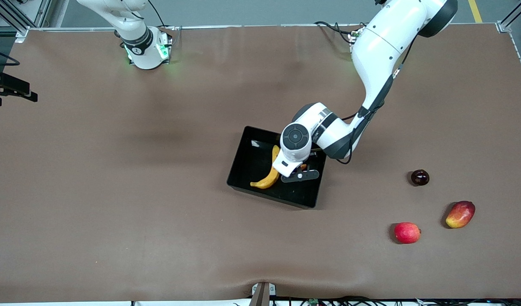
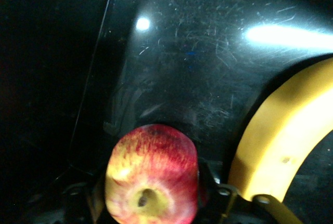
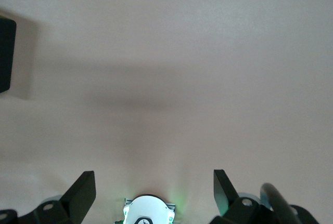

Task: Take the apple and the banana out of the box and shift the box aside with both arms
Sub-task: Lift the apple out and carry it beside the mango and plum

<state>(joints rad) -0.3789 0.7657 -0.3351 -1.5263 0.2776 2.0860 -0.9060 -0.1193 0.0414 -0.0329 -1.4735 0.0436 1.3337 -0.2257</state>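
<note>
banana point(image 1: 269, 172), apple point(image 2: 152, 174) in box point(image 1: 251, 146) | mango point(image 1: 460, 214) toward left arm's end

table point(image 1: 115, 170): brown mat cover | floor point(image 1: 251, 10): grey, past table edge | frame point(image 1: 13, 17): metal, at corner

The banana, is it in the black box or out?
In. The banana lies on the floor of the black bin.

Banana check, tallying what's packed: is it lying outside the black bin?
No, the banana lies inside the black bin, beside the left pincer.
</note>
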